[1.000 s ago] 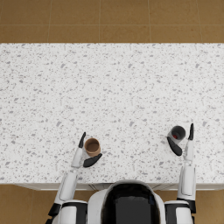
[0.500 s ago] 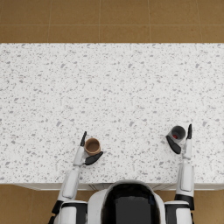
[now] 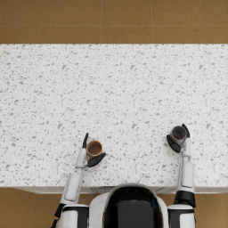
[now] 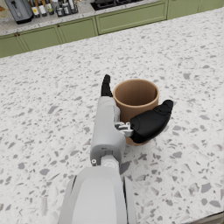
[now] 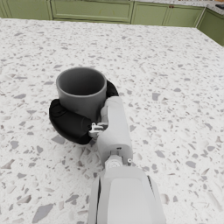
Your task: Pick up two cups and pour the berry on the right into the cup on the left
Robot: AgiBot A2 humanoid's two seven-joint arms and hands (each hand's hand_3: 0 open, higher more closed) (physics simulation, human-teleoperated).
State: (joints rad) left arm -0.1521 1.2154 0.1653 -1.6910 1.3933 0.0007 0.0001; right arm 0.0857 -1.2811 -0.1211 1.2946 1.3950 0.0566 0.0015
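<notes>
Speckled white counter point(image 3: 114, 98) before you, brown cup point(image 3: 94, 148) near its front edge at left, your left hand point(image 3: 90, 153) wrapped around it, grey cup point(image 3: 178, 133) at right, your right hand point(image 3: 179, 141) curled around it, berry visible inside it

Speckled white counter point(image 3: 116, 89): brown cup point(image 3: 94, 148) left, grey cup point(image 3: 178, 133) right

brown cup point(image 3: 94, 148): upright, near-left of counter | grey cup point(image 3: 178, 133): upright, near-right, red inside
</notes>
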